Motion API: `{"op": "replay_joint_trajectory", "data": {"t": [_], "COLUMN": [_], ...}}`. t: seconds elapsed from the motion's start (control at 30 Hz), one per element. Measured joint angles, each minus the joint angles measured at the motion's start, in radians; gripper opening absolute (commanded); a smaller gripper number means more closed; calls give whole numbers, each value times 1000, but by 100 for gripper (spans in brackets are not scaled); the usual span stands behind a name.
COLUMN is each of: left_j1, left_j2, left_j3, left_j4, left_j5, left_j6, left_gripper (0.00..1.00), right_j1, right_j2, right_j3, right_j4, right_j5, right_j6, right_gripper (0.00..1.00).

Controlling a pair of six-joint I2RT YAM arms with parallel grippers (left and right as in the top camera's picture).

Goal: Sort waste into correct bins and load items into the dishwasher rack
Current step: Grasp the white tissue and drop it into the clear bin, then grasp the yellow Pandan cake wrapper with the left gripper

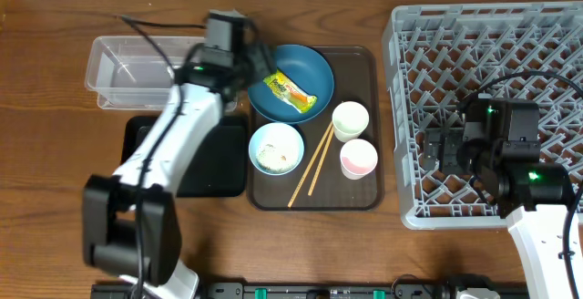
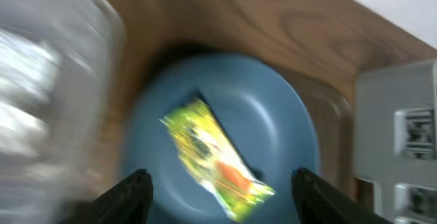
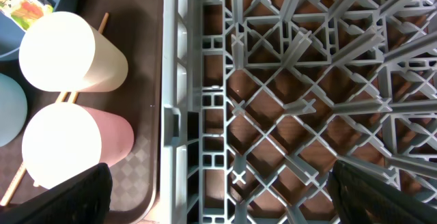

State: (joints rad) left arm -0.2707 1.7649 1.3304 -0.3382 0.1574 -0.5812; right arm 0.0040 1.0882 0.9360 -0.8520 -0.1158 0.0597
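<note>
The yellow-green snack wrapper (image 1: pixel 290 91) lies on the round dark-blue plate (image 1: pixel 305 67) on the brown tray. My left gripper (image 1: pixel 256 69) is open above the plate's left edge; in the left wrist view its fingers (image 2: pixel 218 195) straddle the wrapper (image 2: pixel 215 159) from above, not touching it. The bowl (image 1: pixel 276 148) holds white scraps. The cream cup (image 1: pixel 350 120), pink cup (image 1: pixel 358 159) and chopsticks (image 1: pixel 312 162) stand on the tray. My right gripper (image 3: pixel 218 197) is open over the grey rack's (image 1: pixel 547 62) left edge, empty.
The clear tub (image 1: pixel 118 67) sits at the back left, the black tray (image 1: pixel 219 167) in front of it under my left arm. The brown tray (image 1: pixel 364 194) holds the dishes. The cups also show in the right wrist view (image 3: pixel 68 53).
</note>
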Motion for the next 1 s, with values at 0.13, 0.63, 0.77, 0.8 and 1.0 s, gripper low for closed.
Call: {"op": "replay_joint_trajectory", "data": {"t": [0.13,0.63,0.77,0.8,1.0], "left_j1": [-56,-100,-100,-100,-100], "left_j2": [92,263,263,263,263], "left_j3": [0,0,0,0,0], "left_j4": [79,151,131,130,99], "left_j5": [6,-25,-39,-44,-89], "left_j6": [-106,-184,-185,-185,-186], "left_gripper": [68,68,68,68,68], "right_j1": [0,0,0,0,0], "right_j2": [0,0,0,0,0], "right_j3": [0,0,0,0,0], "right_j4": [0,-3,-3,-3,-3], "right_j5": [0,0,0,0,0], "right_j6": [0,0,0,0,0], "right_gripper": [99,99,99,99,99]}}
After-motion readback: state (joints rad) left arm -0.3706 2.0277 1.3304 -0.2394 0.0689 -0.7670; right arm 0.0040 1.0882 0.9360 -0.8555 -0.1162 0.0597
